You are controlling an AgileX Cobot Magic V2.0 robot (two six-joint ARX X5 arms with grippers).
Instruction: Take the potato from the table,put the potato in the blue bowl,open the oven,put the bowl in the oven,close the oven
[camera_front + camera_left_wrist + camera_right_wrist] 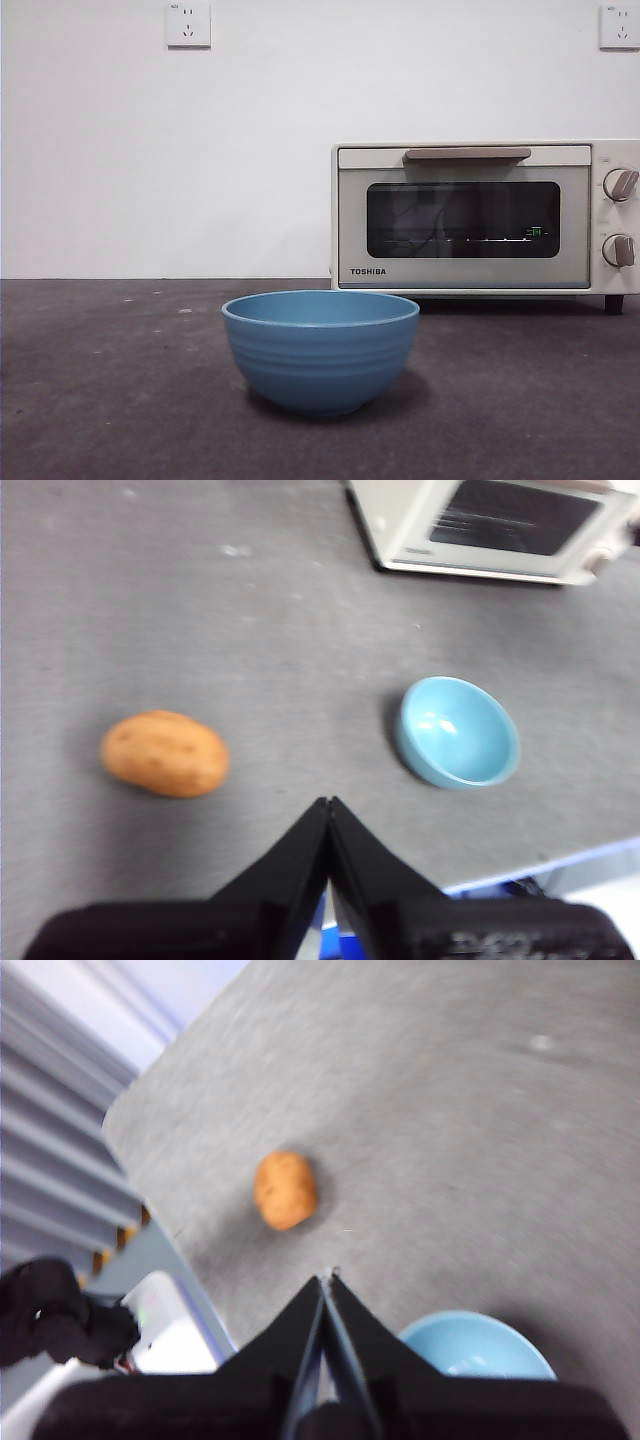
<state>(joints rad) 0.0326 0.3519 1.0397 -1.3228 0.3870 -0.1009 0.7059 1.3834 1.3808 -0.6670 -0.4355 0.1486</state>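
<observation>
Potato (165,753) lies on the desk (280,630), apart from both clenched pincers, left (329,805) and right (327,1280). Blue bowl (320,350) empty; oven (480,215) at its 1 o'clock, door shut.

Two wall sockets (188,24), white wall (150,150)

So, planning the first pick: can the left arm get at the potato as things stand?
Probably yes: the potato lies alone on bare table, apart from the blue bowl; nothing blocks it.
</observation>
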